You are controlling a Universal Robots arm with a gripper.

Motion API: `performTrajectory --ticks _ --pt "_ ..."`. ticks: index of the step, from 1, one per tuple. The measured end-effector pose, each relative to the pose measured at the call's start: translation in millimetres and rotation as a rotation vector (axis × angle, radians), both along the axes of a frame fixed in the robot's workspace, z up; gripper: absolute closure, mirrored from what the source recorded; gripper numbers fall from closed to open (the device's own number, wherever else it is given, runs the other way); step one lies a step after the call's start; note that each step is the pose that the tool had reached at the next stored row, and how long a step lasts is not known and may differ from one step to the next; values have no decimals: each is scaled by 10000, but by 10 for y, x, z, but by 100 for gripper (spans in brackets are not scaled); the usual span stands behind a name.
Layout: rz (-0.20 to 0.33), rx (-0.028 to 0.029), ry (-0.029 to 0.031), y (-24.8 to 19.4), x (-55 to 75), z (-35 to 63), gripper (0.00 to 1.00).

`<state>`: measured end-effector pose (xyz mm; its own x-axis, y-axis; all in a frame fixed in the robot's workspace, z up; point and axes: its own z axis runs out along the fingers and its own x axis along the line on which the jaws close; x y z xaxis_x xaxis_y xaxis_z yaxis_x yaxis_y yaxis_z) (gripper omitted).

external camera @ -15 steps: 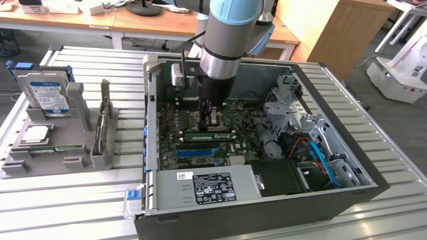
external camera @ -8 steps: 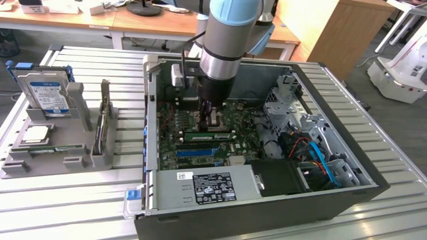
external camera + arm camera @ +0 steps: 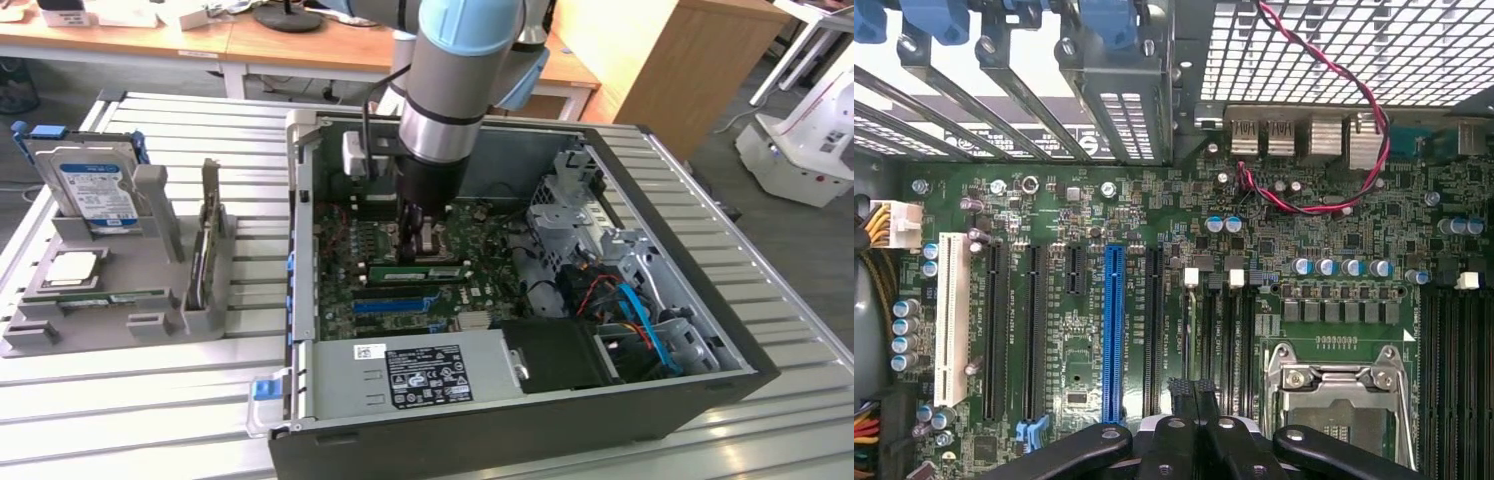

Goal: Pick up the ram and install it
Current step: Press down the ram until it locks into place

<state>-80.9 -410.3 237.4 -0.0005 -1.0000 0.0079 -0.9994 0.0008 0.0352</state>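
Observation:
The ram [image 3: 416, 270], a long thin green stick, stands on edge on the motherboard [image 3: 350, 255] inside the open computer case, between the processor socket [image 3: 435, 243] and the blue slot [image 3: 394, 301]. My gripper [image 3: 424, 254] reaches straight down from the arm, its tips right at the stick's top edge. I cannot tell whether they touch it. In the wrist view my gripper [image 3: 1194, 386] is shut, its black fingertips [image 3: 1182, 386] pressed together with nothing between them. They hang over narrow black slots [image 3: 1206, 320] with white clips, beside the processor socket [image 3: 1344, 392].
A grey holder [image 3: 120, 325] on the exterior view's left carries a hard drive [image 3: 88, 190], a chip and an upright dark card [image 3: 207, 250]. The case holds a power supply [image 3: 414, 375], drive cages [image 3: 574, 200] and blue and orange cables [image 3: 627, 310]. A red-black wire [image 3: 1324, 205] loops over the board.

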Motion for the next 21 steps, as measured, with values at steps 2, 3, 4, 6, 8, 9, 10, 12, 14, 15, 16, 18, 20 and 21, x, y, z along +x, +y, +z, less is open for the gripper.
performTrajectory --ticks 2,3,4,6,8,9,10,12,14,15,16,18,20,21 --pt "0 1 0 0 0 -9 89" --pt "0 0 0 0 0 -14 89" --pt "0 1 0 0 0 -19 89" --pt "0 1 0 0 0 -29 89" --pt "0 0 0 0 0 -39 89" --pt "0 -1 1 0 0 -44 89" --pt "0 -1 1 0 0 -48 89" --pt "0 0 0 0 0 -57 89" --pt "0 0 0 0 0 -65 89" --pt "0 -1 0 0 0 -69 89" --pt "0 -2 1 0 0 -71 89" --pt "0 -2 1 0 0 -72 89" --pt "0 -1 0 0 0 -73 89" --pt "0 -1 1 0 0 -73 89"
